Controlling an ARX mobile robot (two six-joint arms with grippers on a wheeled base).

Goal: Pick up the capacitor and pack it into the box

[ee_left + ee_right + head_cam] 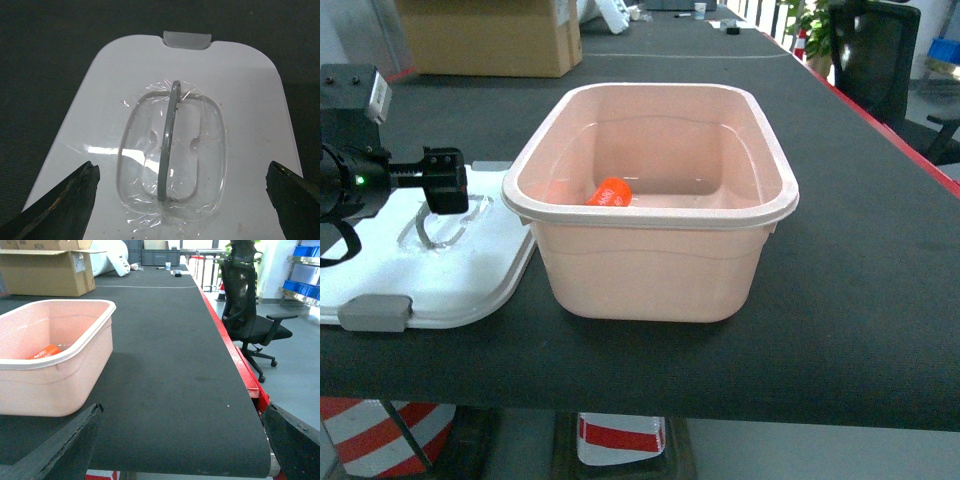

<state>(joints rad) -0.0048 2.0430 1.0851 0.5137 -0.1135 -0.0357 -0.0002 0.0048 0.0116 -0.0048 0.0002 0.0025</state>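
A long tabletop (860, 250) covered in dark grey ribbed matting, red-edged along its right side, runs from near to far. Near the front sits a peach-pink rounded rectangular plastic tub (650, 270) with a rolled rim — just left of it, touching or nearly so, lies a flat white lid (440, 275) with a grey handle and grey latches. Far back on the left stands a brown cardboard box (485, 38).

Left hand (182, 187) and right hand (182, 440) both spread wide, holding nothing.
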